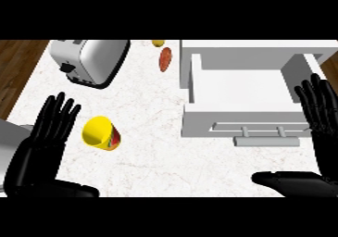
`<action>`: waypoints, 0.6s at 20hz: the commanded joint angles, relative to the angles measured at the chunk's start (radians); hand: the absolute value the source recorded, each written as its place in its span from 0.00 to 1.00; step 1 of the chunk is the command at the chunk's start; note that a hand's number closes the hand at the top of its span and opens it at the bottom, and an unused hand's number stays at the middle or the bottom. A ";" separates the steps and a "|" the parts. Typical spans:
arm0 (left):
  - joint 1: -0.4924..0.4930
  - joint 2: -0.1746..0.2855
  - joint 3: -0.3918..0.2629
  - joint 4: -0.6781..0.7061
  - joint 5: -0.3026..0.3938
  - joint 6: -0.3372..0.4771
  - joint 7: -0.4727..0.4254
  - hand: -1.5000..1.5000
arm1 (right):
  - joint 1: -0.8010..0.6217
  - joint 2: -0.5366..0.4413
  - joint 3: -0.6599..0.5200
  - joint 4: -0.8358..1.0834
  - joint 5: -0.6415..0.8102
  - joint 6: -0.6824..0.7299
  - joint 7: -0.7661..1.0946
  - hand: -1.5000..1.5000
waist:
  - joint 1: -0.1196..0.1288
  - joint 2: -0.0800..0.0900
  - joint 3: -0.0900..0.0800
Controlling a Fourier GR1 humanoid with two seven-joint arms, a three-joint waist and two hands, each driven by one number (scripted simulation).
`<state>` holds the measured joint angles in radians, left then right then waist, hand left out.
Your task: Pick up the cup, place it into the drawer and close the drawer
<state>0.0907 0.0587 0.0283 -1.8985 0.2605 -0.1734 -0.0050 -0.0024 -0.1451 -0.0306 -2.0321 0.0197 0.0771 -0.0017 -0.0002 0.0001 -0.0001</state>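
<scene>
Yellow cup (99, 133): on the white marble counter (164, 162), left of centre, standing upright with its mouth facing up and a red mark on its side. Outside the drawer.
Drawer (194, 78): white, pulled open, right half of frame. The inside shows bare white. Bar handle (267, 140) on the front panel, facing the lower edge.
Left hand (41, 148): lower left, fingers straight and spread, pointing up-frame, holding nothing. The cup sits just right of its fingertips (62, 109), with a narrow gap showing.
Right hand (322, 134): right edge, fingers straight and pointing up, overlapping the drawer's right wall. Thumb stretched left along the lower edge. Holding nothing.
Cup-to-drawer path: bare counter between them. The drawer's left wall and front panel are the nearest faces to the cup.
Toaster (92, 60): silver, upper left, up-frame of the cup and well apart from it.
Top centre: reddish-brown oval item (165, 59) just left of the drawer's far corner, with a small yellow item (158, 43) above it. Can't tell what either is.
Left edge: grey object (7, 143), partly hidden behind the left hand.
</scene>
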 commanded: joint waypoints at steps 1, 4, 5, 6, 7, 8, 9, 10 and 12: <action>-0.010 0.029 0.068 0.046 0.015 0.009 0.020 0.00 | -0.047 0.006 -0.011 0.035 -0.005 0.004 0.006 0.00 | 0.002 0.000 0.000; 0.006 0.039 0.097 0.190 -0.053 -0.020 -0.134 0.00 | -0.067 -0.014 -0.057 0.071 -0.036 0.020 -0.006 0.00 | 0.001 0.001 0.000; -0.009 -0.022 0.033 0.224 -0.128 0.040 -0.151 0.00 | -0.049 0.025 -0.010 0.081 0.021 -0.011 -0.039 0.00 | 0.000 0.001 0.000; 0.030 0.013 0.077 0.190 -0.073 0.004 -0.137 0.00 | -0.081 -0.031 -0.083 0.073 -0.051 0.037 -0.002 0.00 | 0.002 0.000 0.000; -0.060 0.039 0.133 0.370 -0.084 -0.006 -0.215 0.00 | -0.085 0.002 -0.028 0.103 0.007 0.008 -0.031 0.00 | -0.002 0.002 0.000; -0.019 0.019 0.097 0.320 -0.117 0.011 -0.219 0.00 | -0.068 0.032 0.015 0.072 0.048 -0.019 -0.004 0.00 | 0.000 0.000 0.000; -0.040 0.017 0.092 0.349 -0.144 0.035 -0.213 0.00 | -0.005 -0.039 -0.086 0.013 -0.058 0.058 -0.007 0.00 | -0.006 0.000 0.000; -0.072 0.053 0.144 0.454 -0.123 0.001 -0.267 0.00 | 0.011 0.042 0.023 0.036 0.045 -0.002 -0.056 0.00 | -0.005 0.001 0.000; -0.084 -0.010 0.096 0.532 -0.193 0.056 -0.331 0.00 | -0.085 -0.015 -0.054 0.072 -0.025 0.035 -0.008 0.00 | -0.005 0.002 0.000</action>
<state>0.0494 0.0811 0.1300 -1.5368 0.1404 -0.1564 -0.2286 -0.0578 -0.1385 -0.0560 -1.9658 0.0218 0.0893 -0.0191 -0.0019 0.0009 -0.0002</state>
